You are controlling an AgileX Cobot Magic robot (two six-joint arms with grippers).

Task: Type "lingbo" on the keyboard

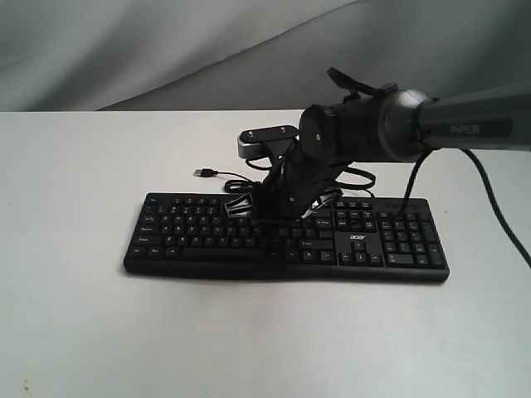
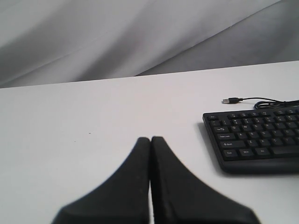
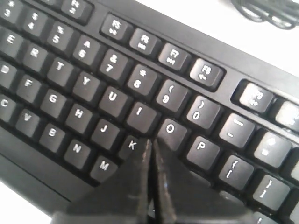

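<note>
One keyboard [image 1: 207,236] lies on a white table [image 1: 75,249], grey draped cloth [image 1: 124,50] behind. Two grippers, both pinched closed, empty: right gripper [image 3: 150,141] over keys K and O, left gripper [image 2: 150,138] over the table beside it.

Keyboard [image 1: 286,236] flat on the desk [image 1: 75,315], long edge facing the exterior view, number pad at the right end. Its cable [image 1: 226,175] lies on the desk behind it, with the plug [image 1: 202,172] toward the left. Right gripper [image 3: 150,142] over the keyboard's middle, its tip between the K and O keys. Left gripper [image 2: 150,139] over the desk, left of the keyboard.
</note>
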